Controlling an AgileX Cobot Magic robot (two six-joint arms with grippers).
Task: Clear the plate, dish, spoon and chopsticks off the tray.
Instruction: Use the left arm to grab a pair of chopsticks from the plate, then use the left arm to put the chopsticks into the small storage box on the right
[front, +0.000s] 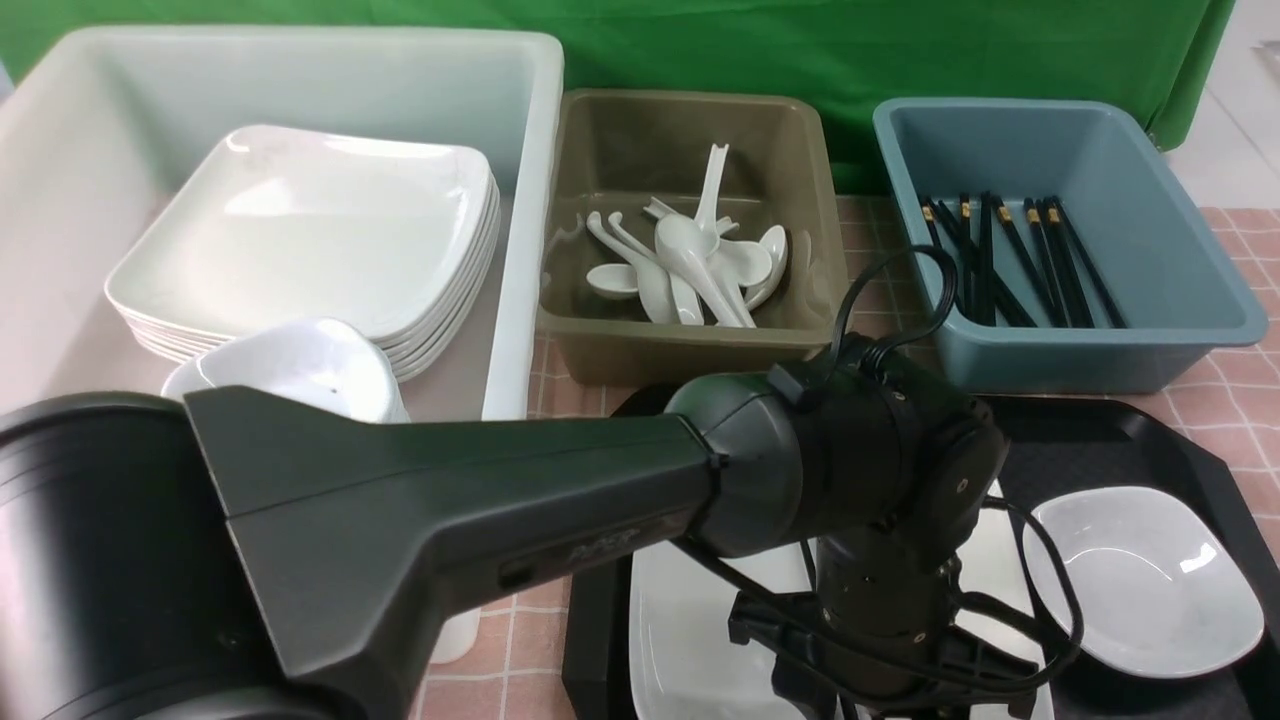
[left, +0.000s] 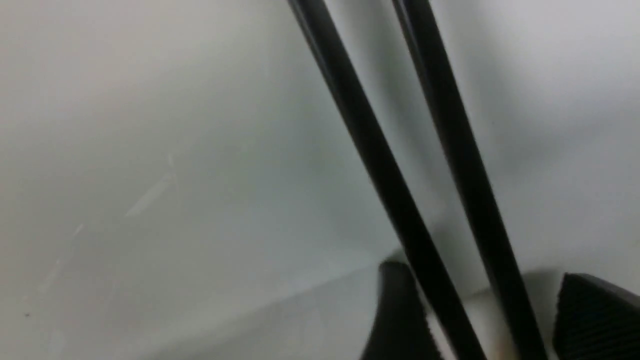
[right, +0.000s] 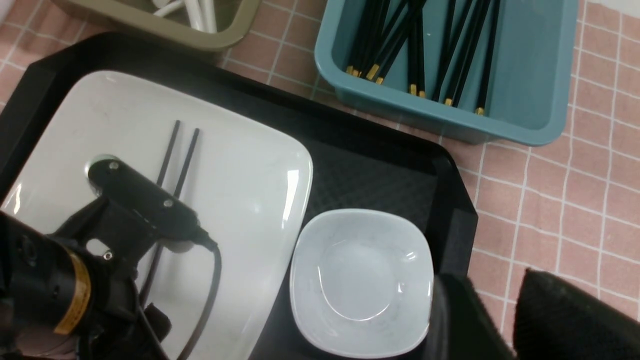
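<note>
The black tray (right: 380, 165) holds the large white plate (right: 240, 165) and, beside it, the small white dish (right: 360, 270). The two black chopsticks (right: 187, 150) lie side by side on the plate. My left arm (front: 880, 470) reaches down over the plate (front: 680, 620). In the left wrist view my left gripper (left: 487, 320) is open astride both chopsticks (left: 380, 165), one finger (left: 400, 310) against a stick, the other finger (left: 595, 315) apart. My right gripper (right: 505, 325) hovers open and empty above the tray's edge by the dish. No spoon shows on the tray.
Behind the tray (front: 1100, 440) stand an olive bin (front: 680, 340) with several white spoons and a blue bin (front: 1090, 350) with several black chopsticks. A white tub (front: 520, 200) at the left holds stacked plates (front: 300, 230) and dishes (front: 290, 370). The cloth (right: 575, 190) is pink checked.
</note>
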